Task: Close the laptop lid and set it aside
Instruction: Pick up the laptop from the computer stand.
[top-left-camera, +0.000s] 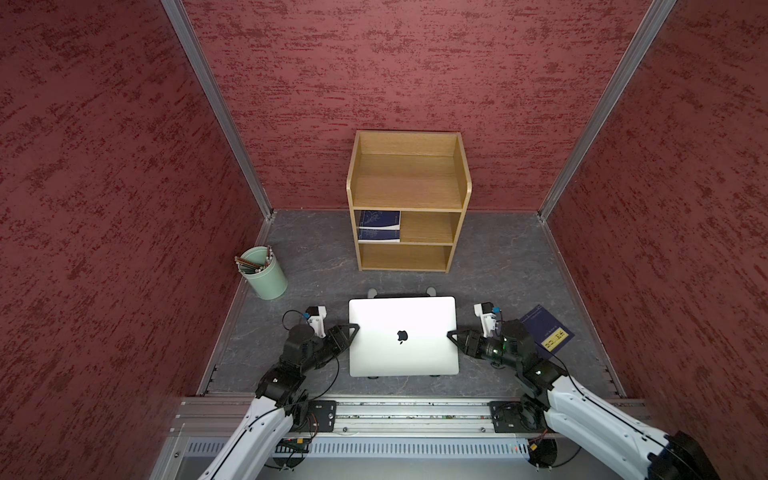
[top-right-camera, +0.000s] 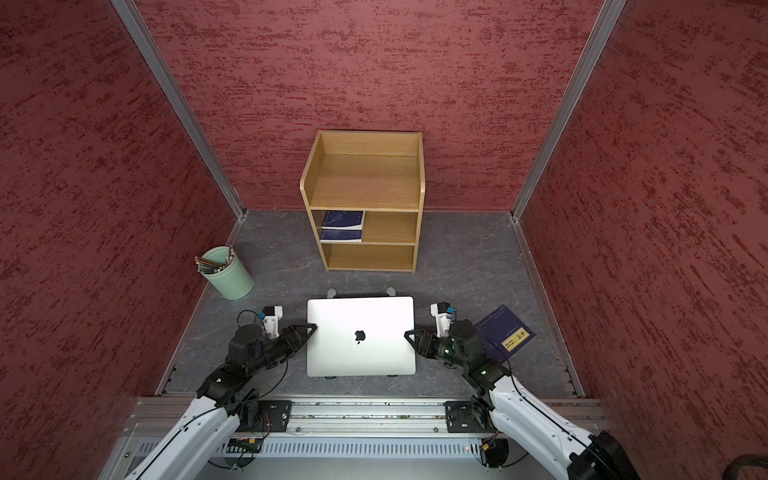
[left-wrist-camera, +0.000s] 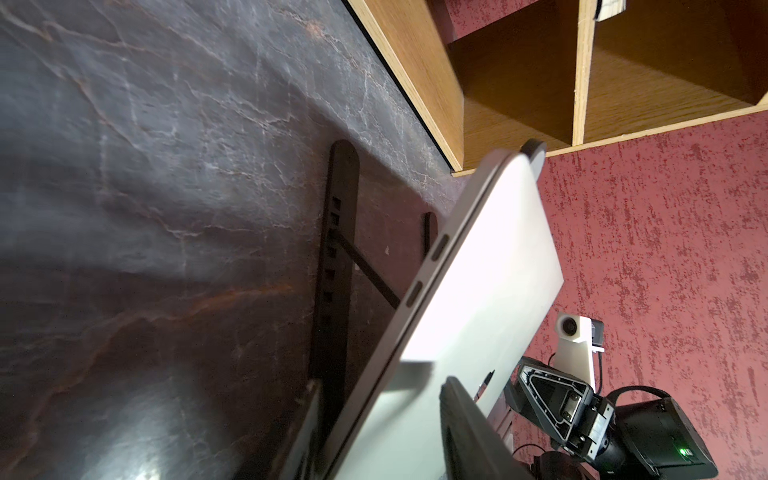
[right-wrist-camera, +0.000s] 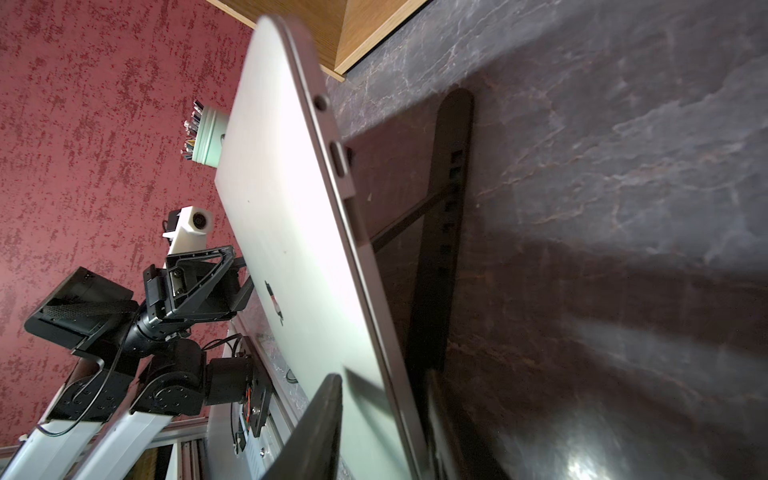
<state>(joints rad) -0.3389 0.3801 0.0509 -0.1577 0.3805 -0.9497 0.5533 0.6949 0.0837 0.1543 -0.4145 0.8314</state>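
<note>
The laptop (top-left-camera: 402, 336) sits mid-worktop (top-left-camera: 311, 257) in front of the wooden shelf (top-left-camera: 409, 187), with the laptop lid (top-right-camera: 360, 316) folded flat onto the base, logo up. The left hand (top-left-camera: 353, 330) meets its left edge and the right hand (top-left-camera: 451, 333) its right edge, roughly level with the logo. In both top views only the upper finger of each hand shows, lying on the lid's rim. The wrist views add the black stand (left-wrist-camera: 336, 249) propping the laptop off the worktop, and the closed seam along each side. The left hand straddles the edge, one finger (left-wrist-camera: 469, 424) over the lid, and is parted, with a gap under the base. The right hand straddles likewise, finger (right-wrist-camera: 316, 428) above; I cannot tell whether it pinches.
</note>
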